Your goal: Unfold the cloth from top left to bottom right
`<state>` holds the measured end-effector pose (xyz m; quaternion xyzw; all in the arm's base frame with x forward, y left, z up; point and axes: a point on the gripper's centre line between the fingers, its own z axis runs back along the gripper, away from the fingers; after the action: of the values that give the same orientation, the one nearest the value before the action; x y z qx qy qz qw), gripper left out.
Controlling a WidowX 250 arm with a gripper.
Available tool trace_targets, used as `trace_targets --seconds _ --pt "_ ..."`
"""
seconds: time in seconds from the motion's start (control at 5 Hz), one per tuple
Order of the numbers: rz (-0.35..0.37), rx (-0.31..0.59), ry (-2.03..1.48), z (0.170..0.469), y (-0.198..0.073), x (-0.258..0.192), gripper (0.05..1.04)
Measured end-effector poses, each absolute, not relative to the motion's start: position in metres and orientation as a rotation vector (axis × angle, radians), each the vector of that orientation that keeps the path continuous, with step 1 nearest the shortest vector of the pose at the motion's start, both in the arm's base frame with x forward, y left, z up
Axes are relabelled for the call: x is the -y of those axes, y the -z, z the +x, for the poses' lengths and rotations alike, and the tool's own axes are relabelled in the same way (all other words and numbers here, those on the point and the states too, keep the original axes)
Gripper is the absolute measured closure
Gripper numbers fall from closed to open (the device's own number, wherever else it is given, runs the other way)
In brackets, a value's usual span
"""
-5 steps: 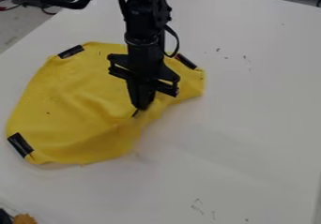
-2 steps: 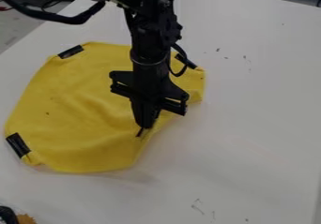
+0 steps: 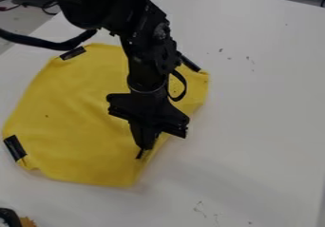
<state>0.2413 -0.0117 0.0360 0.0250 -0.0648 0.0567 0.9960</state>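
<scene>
Saw a yellow cloth [image 3: 76,112] on the white table [image 3: 254,126], with black strips [image 3: 14,147] at upper left, upper right and lower left edges. Saw a black arm [image 3: 149,55] slanting down from the upper left over the cloth, with jaws closed on the lower right edge, by a short dark strip [image 3: 140,153].

The robot arm [image 3: 149,55] is cut off at the top and, with its gripper [image 3: 145,147], hides a middle band of the yellow cloth [image 3: 82,121]. At bottom left, a dark and orange-brown object [image 3: 10,217] is cropped, its kind unclear. Dark marks [image 3: 249,60] on the table [image 3: 266,112] are too small to identify.
</scene>
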Motion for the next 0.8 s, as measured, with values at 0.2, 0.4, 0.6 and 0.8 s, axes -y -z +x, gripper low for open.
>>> trace_targets --seconds 0.2,0.4,0.6,0.8 --pt "0.042 0.136 -0.145 0.235 -0.031 0.013 0.859" --pt "0.018 0.146 -0.182 0.233 -0.036 0.018 0.599" --pt "0.015 0.134 -0.195 0.230 -0.037 0.023 0.289" --pt "0.015 0.134 -0.205 0.227 -0.042 0.028 0.084"
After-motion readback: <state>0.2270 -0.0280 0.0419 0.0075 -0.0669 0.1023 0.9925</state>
